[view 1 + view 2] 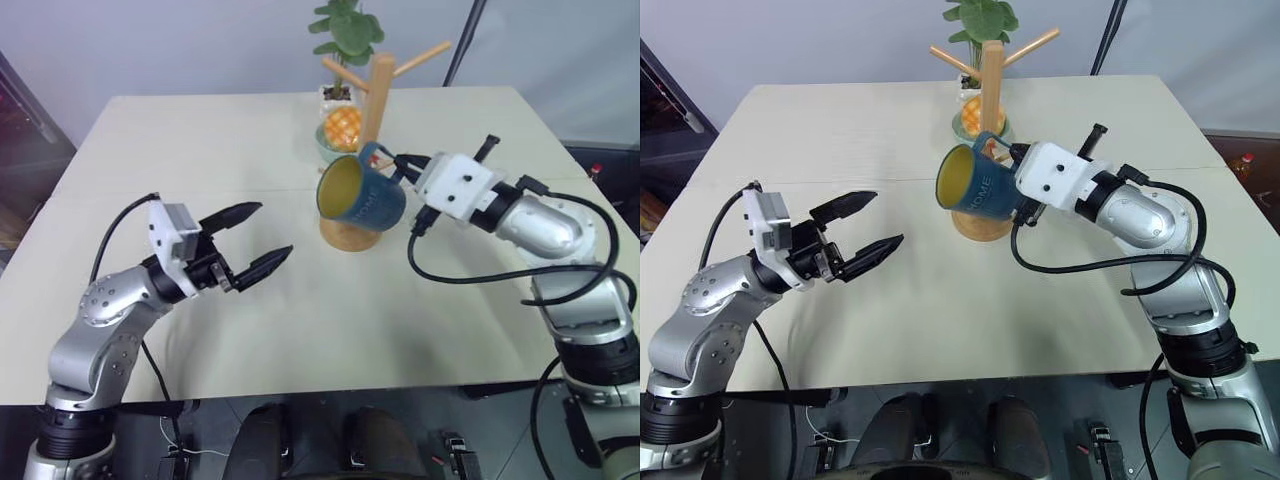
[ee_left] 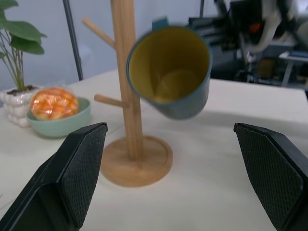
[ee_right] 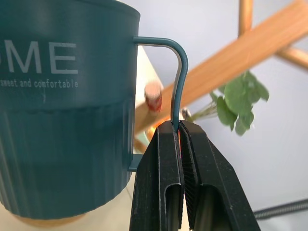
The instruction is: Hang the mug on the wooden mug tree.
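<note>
My right hand (image 3: 179, 127) is pinched shut on the mug (image 1: 362, 192) handle, mug tipped sideways in the air just in front of the wooden mug tree (image 1: 375, 100). Left hand (image 1: 255, 240) wide open, empty, above counter (image 1: 200, 150).

The mug (image 1: 362, 193) hides part of the wooden mug tree (image 1: 372, 110) pole.

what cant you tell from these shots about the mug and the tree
- Wooden mug tree: head views, the mug covers its lower pole and pegs.
- Tree top: left wrist view, cut off by the edge.
- Handle's grip spot: right wrist view, right gripper hides it.
- Mug's contact with a peg: cannot tell.
</note>
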You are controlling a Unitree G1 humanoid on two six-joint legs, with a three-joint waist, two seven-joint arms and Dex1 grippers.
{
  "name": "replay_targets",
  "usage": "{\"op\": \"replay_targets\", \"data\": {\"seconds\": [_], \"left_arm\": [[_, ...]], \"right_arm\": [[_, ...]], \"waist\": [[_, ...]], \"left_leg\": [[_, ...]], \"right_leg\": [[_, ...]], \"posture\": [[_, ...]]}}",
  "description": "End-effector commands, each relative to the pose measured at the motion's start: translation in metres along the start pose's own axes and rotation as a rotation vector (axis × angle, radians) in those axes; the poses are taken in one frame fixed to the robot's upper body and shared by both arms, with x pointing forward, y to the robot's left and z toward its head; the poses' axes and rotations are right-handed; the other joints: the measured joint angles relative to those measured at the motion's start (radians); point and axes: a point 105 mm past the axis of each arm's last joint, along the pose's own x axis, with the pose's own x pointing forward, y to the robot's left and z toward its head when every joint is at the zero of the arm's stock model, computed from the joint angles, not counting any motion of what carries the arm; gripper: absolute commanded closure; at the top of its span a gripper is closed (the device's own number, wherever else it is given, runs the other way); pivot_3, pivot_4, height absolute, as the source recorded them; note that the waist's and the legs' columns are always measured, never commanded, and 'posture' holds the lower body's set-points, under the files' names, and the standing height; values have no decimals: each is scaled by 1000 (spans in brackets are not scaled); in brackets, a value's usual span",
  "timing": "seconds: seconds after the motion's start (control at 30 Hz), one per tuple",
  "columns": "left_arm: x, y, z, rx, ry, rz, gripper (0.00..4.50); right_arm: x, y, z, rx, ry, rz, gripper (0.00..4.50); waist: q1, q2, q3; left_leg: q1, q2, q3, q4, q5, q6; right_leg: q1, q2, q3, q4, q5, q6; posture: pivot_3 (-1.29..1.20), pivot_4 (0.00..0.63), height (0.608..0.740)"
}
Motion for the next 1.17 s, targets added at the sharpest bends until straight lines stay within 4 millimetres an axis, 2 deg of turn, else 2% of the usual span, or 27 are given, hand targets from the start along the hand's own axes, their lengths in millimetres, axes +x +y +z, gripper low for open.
{"op": "replay_targets", "data": {"seconds": [0.03, 0.2, 0.3, 0.47, 0.6, 0.67, 0.77, 0.83, 0.93, 1.07, 1.17], "left_arm": [[1, -2, 19, 36, -53, -3, 0], [2, -2, 20, 40, -51, -6, 0], [2, -2, 20, 40, -51, -7, 0], [3, -1, 20, 42, -49, -4, 0], [-1, 8, 11, 31, -25, 63, 0], [-7, 23, -2, 15, 2, 178, 0], [-24, 54, -29, 19, 73, 421, 0], [-32, 66, -39, 10, 85, 526, 0], [-55, 83, -63, 26, 145, 719, 0], [-74, 83, -86, 18, 222, 820, 0], [-78, 78, -92, 20, 244, 816, 0]], "right_arm": [[0, -7, 8, -36, -15, -24, 4458], [0, -5, 7, -17, -12, -17, 4458], [0, -7, 8, -6, -11, -22, 3545], [-3, -16, 5, -32, 3, -73, 1099], [-24, -35, -20, 102, 40, -184, 1099], [-38, -33, -45, 257, 57, -251, 1099], [-62, -14, -87, 567, 96, -354, 1099], [-67, 1, -100, 683, 110, -366, 1099], [-74, 40, -114, 779, 150, -292, 1099], [-75, 66, -124, 850, 164, -265, 1099], [-70, 73, -123, 869, 142, -249, 1099]], "waist": [[0, 0, 0], [0, 0, 0], [1, 0, 0], [0, 0, 0], [5, 0, 0], [4, -1, 0], [5, -4, -2], [1, -3, -1], [-4, -2, -1], [-4, -2, -1], [-3, -2, -1]], "left_leg": [[0, 0, 0, 0, 0, 0], [0, 0, 0, 0, 0, 0], [0, 0, 0, 0, 0, 0], [0, 0, 0, 0, 0, 0], [0, 0, 0, 0, 0, 0], [0, 0, 0, 0, 0, 0], [2, 0, -1, 0, 0, 0], [2, 0, -1, 0, 0, 0], [2, 1, 0, 0, 0, 0], [2, 1, 0, -1, 0, 0], [2, 1, 0, 0, 0, 0]], "right_leg": [[0, 0, 0, 0, 0, 0], [0, 0, 0, 0, 0, 0], [0, 0, 0, 0, 0, 0], [0, 0, 0, 0, 0, 0], [1, 1, 0, 0, 0, 0], [1, 0, 0, -1, 0, 0], [4, 1, 0, -1, 0, 0], [3, 1, 0, 0, 0, 0], [1, 1, 1, 1, 1, 1], [1, 2, 1, 1, 1, 1], [1, 2, 1, 1, 1, 1]], "posture": [[0, 150, 740], [0, 150, 740], [0, 150, 740], [0, 150, 740], [0, 150, 740], [0, 150, 740], [0, 150, 740], [0, 150, 740], [0, 150, 740], [0, 150, 740], [0, 150, 740]]}}
